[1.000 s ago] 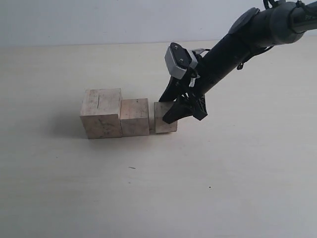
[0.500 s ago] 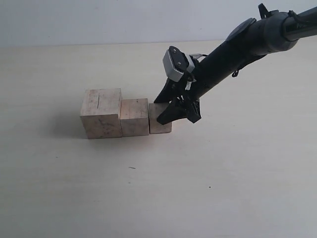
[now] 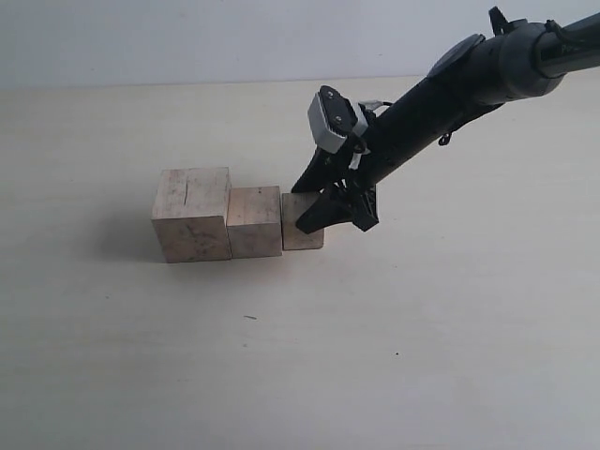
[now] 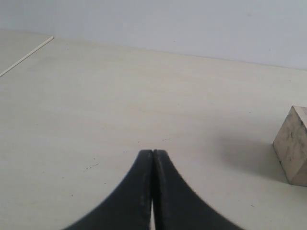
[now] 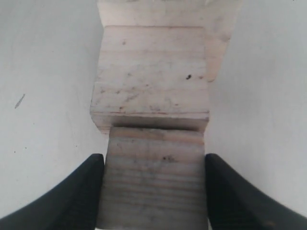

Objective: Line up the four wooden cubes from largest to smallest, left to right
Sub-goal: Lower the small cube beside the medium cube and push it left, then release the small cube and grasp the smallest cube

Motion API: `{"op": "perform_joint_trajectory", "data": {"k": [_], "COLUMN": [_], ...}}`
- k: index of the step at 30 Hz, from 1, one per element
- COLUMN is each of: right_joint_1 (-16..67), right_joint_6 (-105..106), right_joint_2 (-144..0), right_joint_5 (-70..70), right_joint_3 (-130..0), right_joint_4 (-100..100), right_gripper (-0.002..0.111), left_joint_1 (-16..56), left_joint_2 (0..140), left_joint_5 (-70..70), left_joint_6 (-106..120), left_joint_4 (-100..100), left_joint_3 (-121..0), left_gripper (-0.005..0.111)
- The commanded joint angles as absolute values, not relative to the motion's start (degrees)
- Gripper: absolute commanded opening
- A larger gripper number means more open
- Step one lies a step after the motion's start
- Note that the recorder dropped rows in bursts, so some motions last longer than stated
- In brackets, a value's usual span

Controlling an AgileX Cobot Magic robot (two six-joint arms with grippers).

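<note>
- Three of the four wooden cubes stand in a row on the open middle of the table (image 3: 450,356), well away from its far edge. The largest cube (image 3: 192,214) is at the left end, the second cube (image 3: 255,221) touches it, and the third cube (image 3: 304,241) sits against that one's right face.
- Reaching in from the row's right end, the right gripper (image 3: 304,212) has its fingers pressed on the third cube's front and back faces. Gripped that way, the cube's left face is free to meet its neighbour, which is probably why it is held so.
- Over bare table, the left gripper (image 4: 152,160) has its fingers together on nothing, seemingly parked clear of the work.
- One lone cube (image 4: 292,146) shows at the edge of the left wrist view; I cannot tell which of the four it is.
- No smallest cube can be picked out in the exterior view. Its place would be just right of the third cube, where the gripper now stands.
</note>
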State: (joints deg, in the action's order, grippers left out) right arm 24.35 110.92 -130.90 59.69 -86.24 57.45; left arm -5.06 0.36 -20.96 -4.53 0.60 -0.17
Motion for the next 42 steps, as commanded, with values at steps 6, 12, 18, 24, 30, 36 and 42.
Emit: {"op": "perform_joint_trajectory", "data": {"k": [6, 12, 18, 24, 30, 36, 42], "right_joint_1": [24.23, 24.23, 24.23, 24.23, 24.23, 24.07, 22.84], "right_joint_6": [110.35, 108.28, 104.77, 100.57, 95.74, 87.04, 84.92], "right_joint_2": [-131.25, -131.25, -128.09, -121.9, -117.31, -116.78, -116.85], "right_joint_5": [59.83, 59.92, 60.05, 59.32, 55.67, 52.43, 50.37], "right_joint_3": [-86.12, -86.12, -86.12, -86.12, -86.12, -86.12, -86.12], "right_joint_4": [61.1, 60.99, 59.67, 54.66, 50.07, 38.01, 37.43], "right_gripper": [0.063, 0.068, 0.068, 0.068, 0.068, 0.068, 0.068], "left_joint_1": [-5.26, -5.26, -5.26, -5.26, -5.26, -5.26, -5.26], "left_joint_2": [0.0, 0.0, 0.0, 0.0, 0.0, 0.0, 0.0], "left_joint_5": [-20.25, -20.25, -20.25, -20.25, -20.25, -20.25, -20.25], "left_joint_6": [-4.78, -4.78, -4.78, -4.78, -4.78, -4.78, -4.78], "left_joint_4": [0.0, 0.0, 0.0, 0.0, 0.0, 0.0, 0.0], "left_joint_3": [0.0, 0.0, 0.0, 0.0, 0.0, 0.0, 0.0], "left_gripper": [0.0, 0.0, 0.0, 0.0, 0.0, 0.0, 0.0]}}
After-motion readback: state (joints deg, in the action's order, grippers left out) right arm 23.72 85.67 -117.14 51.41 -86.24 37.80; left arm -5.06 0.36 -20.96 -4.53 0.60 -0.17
